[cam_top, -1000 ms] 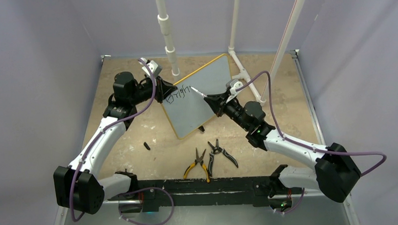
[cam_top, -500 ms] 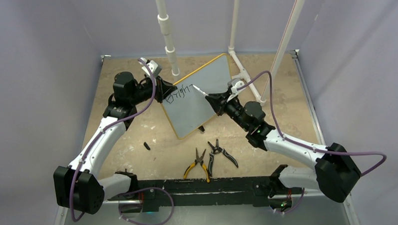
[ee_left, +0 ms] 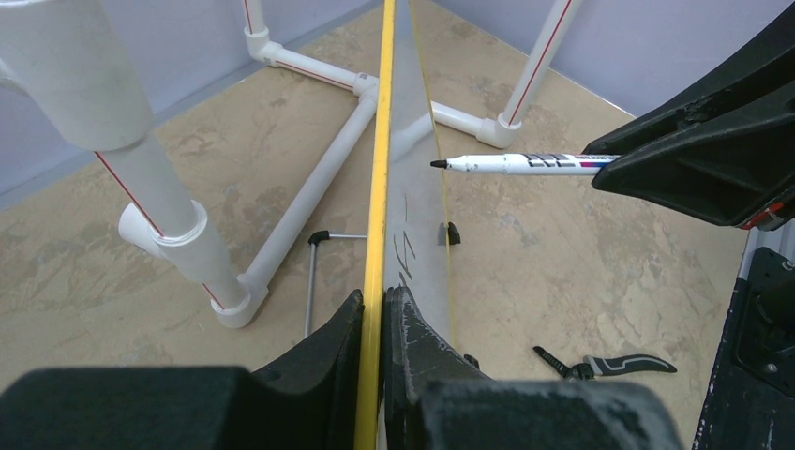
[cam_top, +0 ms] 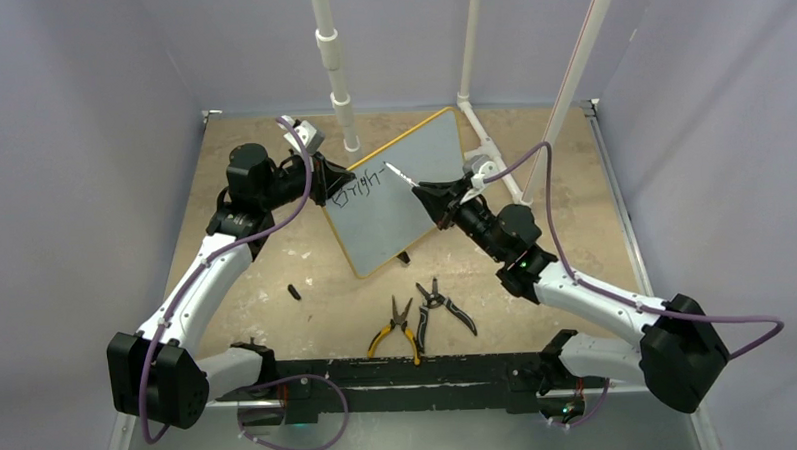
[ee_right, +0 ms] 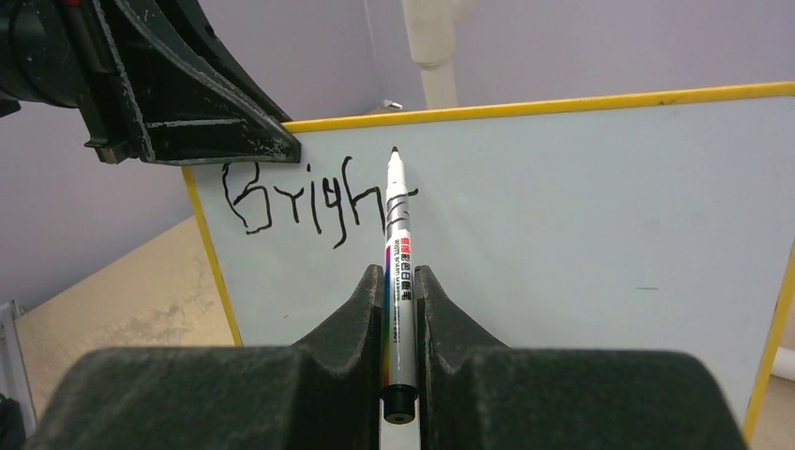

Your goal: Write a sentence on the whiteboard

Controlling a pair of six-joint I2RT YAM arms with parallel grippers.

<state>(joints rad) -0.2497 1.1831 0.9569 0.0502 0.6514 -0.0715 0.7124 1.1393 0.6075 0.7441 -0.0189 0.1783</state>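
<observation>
So, looking down from the top view: got the whiteboard (cam_top: 398,190) propped up on its lower edge on the table (cam_top: 276,259), at about 12 o'clock from the middle of it; pinched at its 9 o'clock edge by the left gripper (cam_top: 325,180), clamped right down on the yellow rim with no gap to speak of; seen edge-on from the left wrist, rim running straight off toward 12 o'clock from between the fingers.

Over at the board's 3 o'clock, got the right gripper (cam_top: 426,196) squeezed tight round a white marker (cam_top: 401,178); barrel nipped between both fingers, black tail end poking out behind them, tip aimed toward 10 o'clock at the board's face; can't tell about the tip actually touching or sitting just off the surface.

Can read the sentence (cam_top: 363,184) only as far as "Brigh" in black, up near the left gripper's fingers; also a short dash just at 3 o'clock of the marker's barrel on the right wrist view, tip a little above it.

Elsewhere on the table: yellow-handled pliers (cam_top: 396,330) and black-handled pliers (cam_top: 447,308) just beside each other at 6 o'clock of the board; small black bit (cam_top: 294,291) at 8 o'clock, well apart from it; white pipe frame (cam_top: 337,82) behind the board, 12 to 1 o'clock.
</observation>
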